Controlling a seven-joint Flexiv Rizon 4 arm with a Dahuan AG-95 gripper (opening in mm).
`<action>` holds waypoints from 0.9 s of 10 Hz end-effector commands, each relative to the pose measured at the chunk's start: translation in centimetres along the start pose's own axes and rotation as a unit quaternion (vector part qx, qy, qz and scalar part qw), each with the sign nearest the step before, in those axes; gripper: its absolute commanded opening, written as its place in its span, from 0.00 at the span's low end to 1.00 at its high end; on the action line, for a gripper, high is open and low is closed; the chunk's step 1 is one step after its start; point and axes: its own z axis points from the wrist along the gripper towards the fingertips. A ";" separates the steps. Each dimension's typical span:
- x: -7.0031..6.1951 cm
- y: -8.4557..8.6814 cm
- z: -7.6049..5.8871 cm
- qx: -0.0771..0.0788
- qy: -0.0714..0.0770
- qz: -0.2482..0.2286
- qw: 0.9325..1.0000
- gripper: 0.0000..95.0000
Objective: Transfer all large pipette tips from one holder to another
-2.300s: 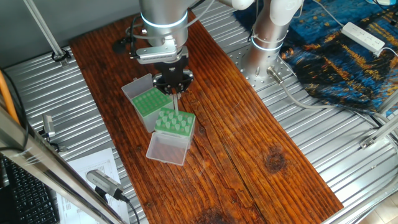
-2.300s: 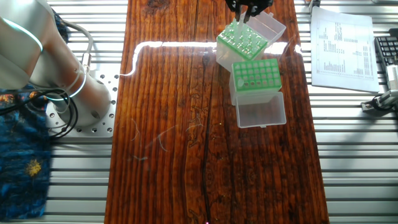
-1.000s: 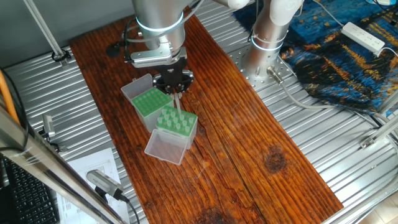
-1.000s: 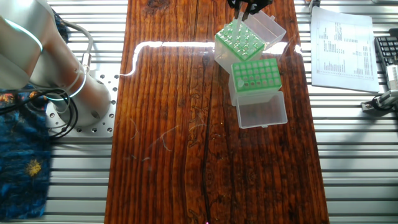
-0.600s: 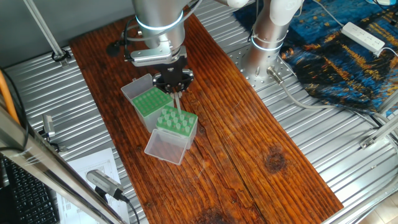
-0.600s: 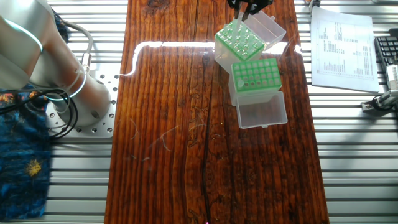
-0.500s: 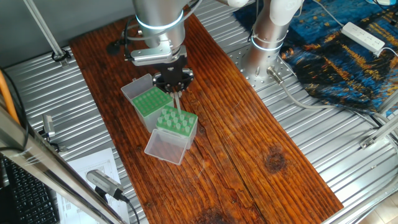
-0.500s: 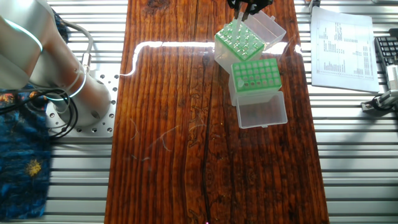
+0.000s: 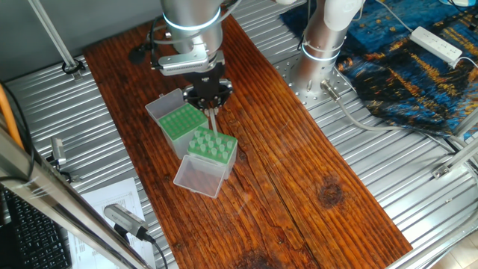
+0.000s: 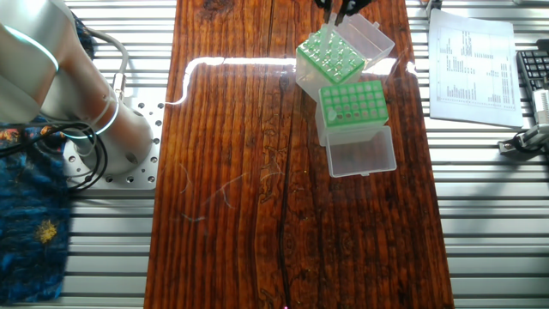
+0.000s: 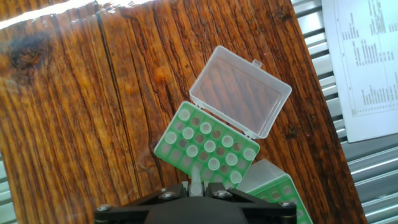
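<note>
Hand view: gripper [image 11: 198, 186], fingers closed on one pipette tip [image 11: 195, 178], a pale translucent cone, held above the rack. Green rack [image 11: 206, 151] below, tilted on the wooden worktop [image 11: 74, 112], clear hinged lid [image 11: 239, 91] open. Remaining pipette tips [image 11: 210, 147] stand in a grid, round whitish ends upward; several holes bare. Second green rack [image 11: 280, 193] at the lower right, touching the first; its contents unclear here. One fixed view: both racks side by side below the gripper [image 9: 211, 112].
</note>
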 end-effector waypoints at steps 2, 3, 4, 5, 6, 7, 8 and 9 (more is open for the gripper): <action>0.2 0.5 -0.6 0.001 0.001 -0.005 1.000 0.00; 0.2 0.6 -1.0 0.001 0.001 -0.010 1.000 0.00; 0.3 0.8 -1.3 0.001 0.001 -0.012 1.000 0.00; 0.5 0.9 -1.7 0.003 0.001 -0.015 1.000 0.00; 0.7 1.1 -2.0 0.003 0.001 -0.018 1.000 0.00; 0.9 1.2 -2.2 0.005 0.001 -0.017 1.000 0.00; 1.4 1.2 -2.5 0.008 -0.001 -0.019 1.000 0.00; 1.8 1.3 -2.8 0.013 -0.001 -0.021 1.000 0.00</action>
